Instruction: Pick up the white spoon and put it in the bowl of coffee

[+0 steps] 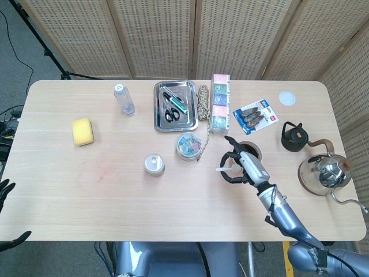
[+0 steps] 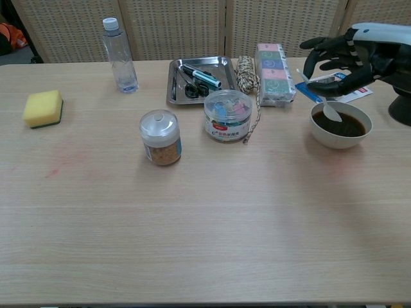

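Surface [image 1: 115, 196] first: the long pale wooden surface has plenty of bare room toward its near edge and on its left half, while the clutter sits in the far middle and on the right. My right hand [image 2: 347, 54] hangs above the white ceramic bowl of dark coffee [image 2: 340, 125], fingers curled, pinching the small white plastic spoon [image 2: 324, 102] by its handle with the scoop pointing down at the coffee. I judge the scoop is in the air just short of the bowl, not touching the liquid. My left hand [image 1: 4, 190] shows only as dark fingertips at the left border, and it is open.

I expect the spoon to be very light, stiff and a bit slick, so the pinch on the handle is the right hold, but it could pivot if I jolt. The bowl may slide or slop if nudged. Close neighbours to mind: the black cast-iron teapot [image 2: 401, 102] to the right, the blue blister pack [image 2: 334, 86] just behind the bowl, and the pastel striped box [image 2: 273, 74] beyond it on the left.
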`<state>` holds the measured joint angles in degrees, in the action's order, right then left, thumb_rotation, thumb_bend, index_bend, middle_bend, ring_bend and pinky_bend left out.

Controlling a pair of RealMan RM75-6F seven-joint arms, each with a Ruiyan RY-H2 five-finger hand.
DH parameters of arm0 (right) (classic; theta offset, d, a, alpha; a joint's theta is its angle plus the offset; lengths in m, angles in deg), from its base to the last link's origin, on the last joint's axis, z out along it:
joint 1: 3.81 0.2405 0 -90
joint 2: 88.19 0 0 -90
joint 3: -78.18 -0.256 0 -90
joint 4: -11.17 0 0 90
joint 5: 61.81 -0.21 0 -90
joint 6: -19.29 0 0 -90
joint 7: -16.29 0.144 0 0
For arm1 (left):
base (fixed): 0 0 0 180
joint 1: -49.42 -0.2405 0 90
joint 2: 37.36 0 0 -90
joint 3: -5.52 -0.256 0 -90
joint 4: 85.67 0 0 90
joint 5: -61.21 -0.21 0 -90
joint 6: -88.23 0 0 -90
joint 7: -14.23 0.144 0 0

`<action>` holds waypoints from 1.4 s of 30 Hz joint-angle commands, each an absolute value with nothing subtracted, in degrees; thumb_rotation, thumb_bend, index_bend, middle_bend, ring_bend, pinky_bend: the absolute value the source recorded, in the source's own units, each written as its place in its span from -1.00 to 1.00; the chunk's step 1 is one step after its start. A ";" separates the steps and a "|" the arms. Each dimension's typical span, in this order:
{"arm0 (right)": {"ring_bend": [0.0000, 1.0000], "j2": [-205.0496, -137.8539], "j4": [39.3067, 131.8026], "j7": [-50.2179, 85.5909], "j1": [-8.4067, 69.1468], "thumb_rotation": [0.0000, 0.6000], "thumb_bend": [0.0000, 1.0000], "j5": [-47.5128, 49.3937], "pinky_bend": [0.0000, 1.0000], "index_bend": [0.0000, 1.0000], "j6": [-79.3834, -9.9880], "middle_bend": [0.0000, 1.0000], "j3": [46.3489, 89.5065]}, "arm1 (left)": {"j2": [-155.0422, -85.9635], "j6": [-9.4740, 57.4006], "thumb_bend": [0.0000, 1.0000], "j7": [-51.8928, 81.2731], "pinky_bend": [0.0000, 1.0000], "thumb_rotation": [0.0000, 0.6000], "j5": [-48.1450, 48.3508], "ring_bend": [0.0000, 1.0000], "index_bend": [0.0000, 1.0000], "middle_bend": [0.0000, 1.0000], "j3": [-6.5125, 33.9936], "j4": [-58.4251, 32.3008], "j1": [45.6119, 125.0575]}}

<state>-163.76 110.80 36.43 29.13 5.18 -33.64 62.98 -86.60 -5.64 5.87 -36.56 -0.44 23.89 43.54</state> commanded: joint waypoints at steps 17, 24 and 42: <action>-1.00 -168.35 99.97 39.14 31.76 1.00 0.11 -3.85 -1.00 0.12 -31.58 -1.00 57.71 | -86.32 -5.16 -1.00 5.71 -1.00 1.00 -35.19 -1.00 -1.00 -1.00 0.07 24.55 43.91; -1.00 -169.95 96.34 40.90 31.93 1.00 0.12 -4.03 -1.00 0.12 -30.16 -1.00 57.78 | -86.61 -5.38 -1.00 6.43 -1.00 1.00 -34.84 -1.00 -1.00 -1.00 0.27 24.72 43.77; -1.00 -174.94 83.47 45.32 32.99 1.00 0.14 0.19 -1.00 0.13 -25.17 -1.00 59.77 | -87.01 -4.86 -1.00 7.86 -1.00 1.00 -33.11 -1.00 -1.00 -1.00 1.03 25.50 43.95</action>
